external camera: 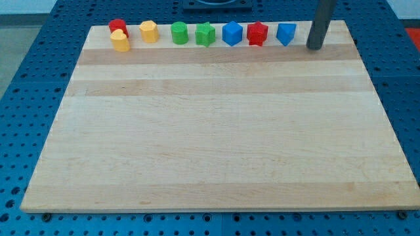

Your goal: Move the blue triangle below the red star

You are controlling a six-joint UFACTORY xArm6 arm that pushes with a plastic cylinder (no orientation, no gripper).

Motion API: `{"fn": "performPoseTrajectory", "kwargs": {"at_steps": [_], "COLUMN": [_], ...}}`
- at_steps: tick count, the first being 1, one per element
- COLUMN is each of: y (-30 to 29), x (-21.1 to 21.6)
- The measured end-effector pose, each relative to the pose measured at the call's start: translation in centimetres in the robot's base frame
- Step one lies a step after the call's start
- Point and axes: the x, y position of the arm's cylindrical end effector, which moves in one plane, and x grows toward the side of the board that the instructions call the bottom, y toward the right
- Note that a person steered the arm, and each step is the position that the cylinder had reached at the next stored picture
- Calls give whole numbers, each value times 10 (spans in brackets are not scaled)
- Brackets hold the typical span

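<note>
The blue triangle (285, 33) sits near the board's top edge, at the right end of a row of blocks. The red star (257, 33) stands just to its left, with a small gap between them. My tip (315, 47) rests on the board to the right of the blue triangle, a short way apart from it and not touching it. The rod rises up out of the view's top.
Along the top edge, left of the red star, stand a blue block (231, 33), a green star (205, 34), a green round block (179, 33), a yellow block (149, 31), a red block (117, 27) and a yellow block (120, 40). The wooden board (216, 131) lies on a blue pegboard.
</note>
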Motion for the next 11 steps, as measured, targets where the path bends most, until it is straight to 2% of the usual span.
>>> {"fn": "performPoseTrajectory", "kwargs": {"at_steps": [1, 3, 4, 7, 11], "y": [1, -43, -55, -82, -146], "x": [-29, -41, -38, 17, 15]}}
